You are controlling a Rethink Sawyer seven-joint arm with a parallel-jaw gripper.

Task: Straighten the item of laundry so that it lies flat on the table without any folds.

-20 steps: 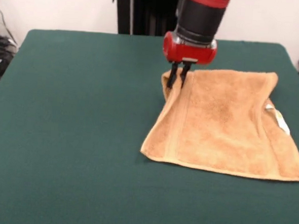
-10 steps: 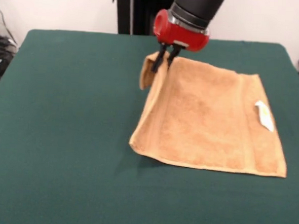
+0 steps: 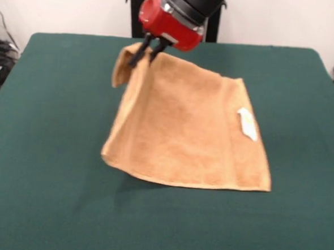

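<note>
- As seen from the camera across the table, my gripper (image 3: 145,54) hangs near the far edge of the table (image 3: 48,123), a little left of the picture's middle, its two thin black fingers (image 3: 138,56) pinched together on the far-left corner of the towel (image 3: 184,129).
- My red wrist housing sits directly above those fingers, and the black forearm rises from it out of the top of the picture, slanting up to the right.
- From the pinched corner a short flap of tan cloth folds over and hangs down on the left side of my fingers.
- Everything else of the towel lies below and to the right of my gripper in the picture, nearer the camera, spreading out from the held corner.
- Its left edge is lifted off the dark green cloth, with a shadow under the near-left corner; the right part and the near-right corner rest on the table.
- A woven border band runs down the towel near its left edge, and another runs down near its right edge.
- A small white label (image 3: 247,123) lies on the towel close to its right edge, well apart from my gripper.
- Only this one view is given for the present moment.
</note>
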